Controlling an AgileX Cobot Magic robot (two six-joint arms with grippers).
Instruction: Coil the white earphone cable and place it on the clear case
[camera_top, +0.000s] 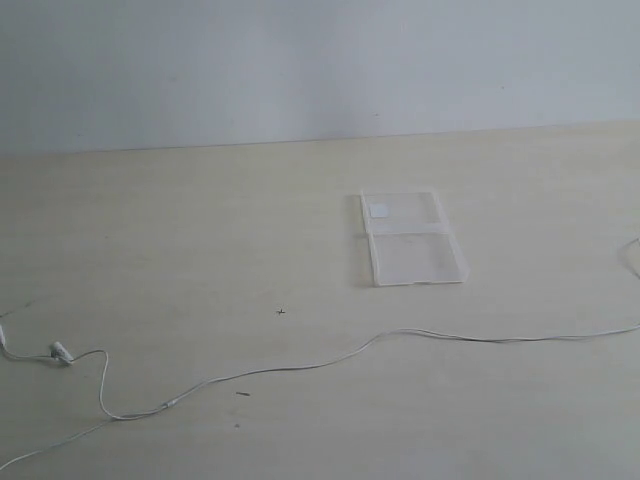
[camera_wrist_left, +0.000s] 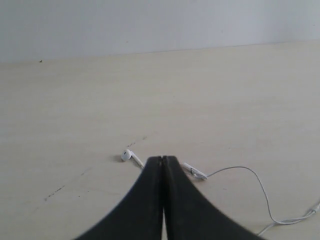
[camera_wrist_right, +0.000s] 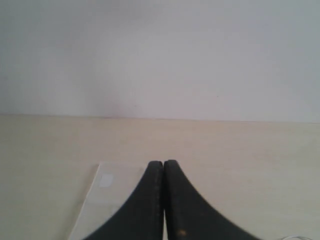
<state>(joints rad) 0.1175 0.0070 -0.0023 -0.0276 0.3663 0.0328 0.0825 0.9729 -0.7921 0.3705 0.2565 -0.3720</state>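
Note:
The white earphone cable (camera_top: 300, 367) lies stretched out across the front of the table, from the left edge to the right edge of the exterior view, with a small white piece (camera_top: 62, 351) at its left end. The clear case (camera_top: 412, 238) lies open and flat right of centre, a white sticker (camera_top: 379, 210) on its far panel. Neither arm shows in the exterior view. My left gripper (camera_wrist_left: 161, 159) is shut and empty, with an earbud (camera_wrist_left: 126, 155) and a white capsule (camera_wrist_left: 195, 171) just beyond its tips. My right gripper (camera_wrist_right: 163, 163) is shut and empty, the clear case (camera_wrist_right: 107, 187) partly hidden behind it.
The pale wooden table (camera_top: 200, 230) meets a plain white wall (camera_top: 300, 60) at the back. A few small dark specks (camera_top: 281, 311) lie on the wood near the cable.

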